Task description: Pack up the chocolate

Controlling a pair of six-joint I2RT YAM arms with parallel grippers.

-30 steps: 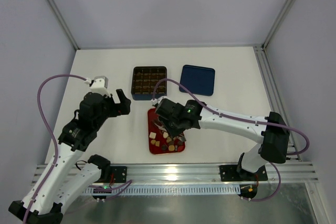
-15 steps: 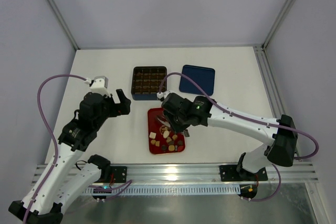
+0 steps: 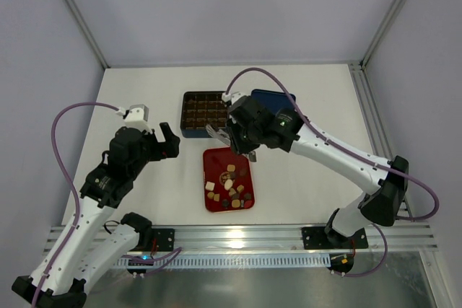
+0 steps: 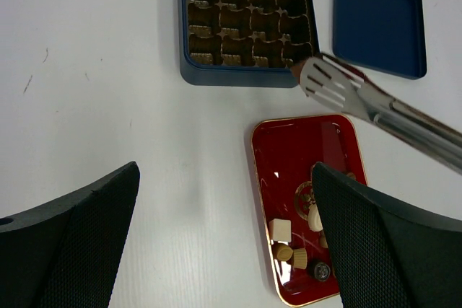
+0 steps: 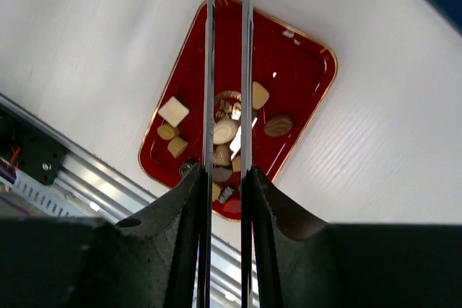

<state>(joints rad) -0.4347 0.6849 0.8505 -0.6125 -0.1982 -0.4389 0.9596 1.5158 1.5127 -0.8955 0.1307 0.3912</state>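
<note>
Top view
- Chocolates [image 3: 229, 184]: loose on the near half of the red tray [image 3: 216, 156], in brown, tan and cream.
- Tray: on the white table [image 3: 310, 91], just near of the box [image 3: 205, 133].
- Box: dark blue with a brown grid insert. The blue lid [image 3: 273, 110] lies flat just right of it.
- Right gripper [image 3: 238, 138]: above the gap between box and tray, clamped on metal tongs [image 3: 216, 133].
- Tongs: they point left, with tips by the box's near right corner.
- Left gripper [image 3: 170, 142]: left of the box, above bare table, with its jaws apart.

Left wrist view
- Left fingers [image 4: 72, 229]: wide apart, nothing between them.
- Tongs [image 4: 339, 91]: slotted blades together, reaching in from the right. A brown piece [image 4: 296, 70] shows at the tip, by the box [image 4: 238, 81] corner.
- Chocolates [image 4: 292, 247]: a cream square and tan rounds at the tray's [image 4: 296, 149] near end. The far end is bare red.
- Box cells: all brown; I cannot tell whether any holds a candy.

Right wrist view
- Right gripper [image 5: 225, 178]: fingers press the tongs [image 5: 210, 70] from both sides.
- Tongs: blades run nearly parallel and close together. A brown bit sits between the tips, cut by the top edge.
- Chocolates [image 5: 225, 131]: clustered in the tray [image 5: 289, 55] below the blades, apart from them.
</note>
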